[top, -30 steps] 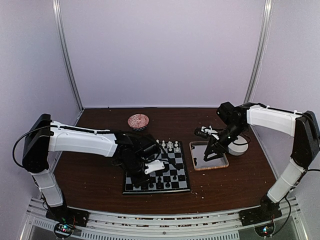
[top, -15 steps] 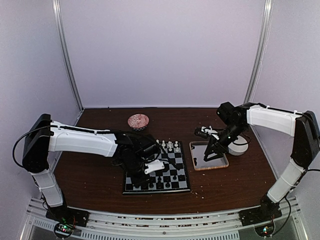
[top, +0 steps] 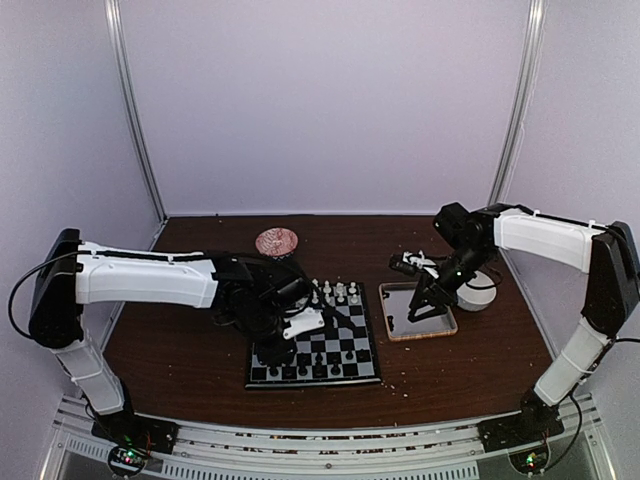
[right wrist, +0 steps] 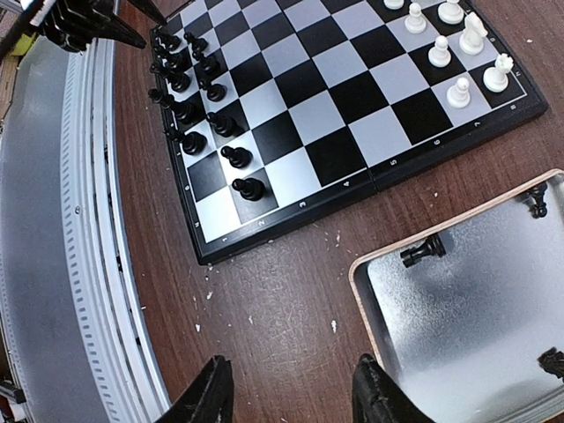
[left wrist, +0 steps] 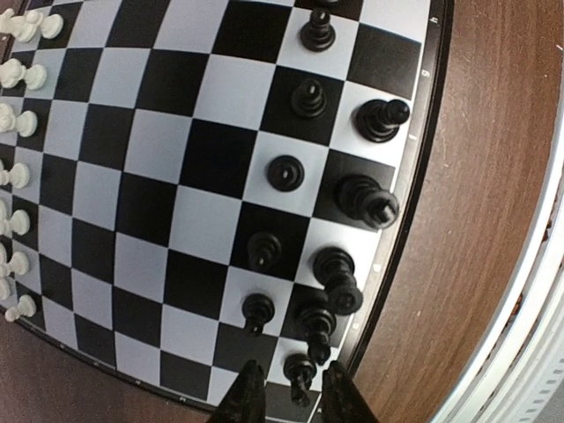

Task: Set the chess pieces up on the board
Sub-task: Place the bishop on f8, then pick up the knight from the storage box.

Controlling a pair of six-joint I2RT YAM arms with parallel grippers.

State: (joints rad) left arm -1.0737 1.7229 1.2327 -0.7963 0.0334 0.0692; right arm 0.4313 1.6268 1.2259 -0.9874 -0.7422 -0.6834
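Note:
The board (top: 362,352) lies in the middle of the table. Black chess pieces (top: 310,369) stand along its near edge and white ones (top: 338,292) along its far edge. In the left wrist view the board (left wrist: 203,220) shows two rows of black pieces (left wrist: 366,198) and white pieces (left wrist: 18,119) at the left. My left gripper (top: 268,358) hangs over the near left corner, its jaws (left wrist: 293,401) a little apart. A black piece (left wrist: 300,372) stands between and below the tips, untouched. My right gripper (top: 415,312) (right wrist: 295,398) is open and empty above bare table. It is just in front of the tray.
A wooden-rimmed grey tray (top: 420,338) right of the board holds a few black pieces (right wrist: 423,251). A pink bowl (top: 277,242) stands at the back and a white round object (top: 478,292) right of the tray. Pale crumbs (right wrist: 333,326) dot the table. A metal rail (right wrist: 53,264) runs along the near edge.
My left arm has risen a little, and its gripper now sits over the board's near left corner. The right arm has not moved.

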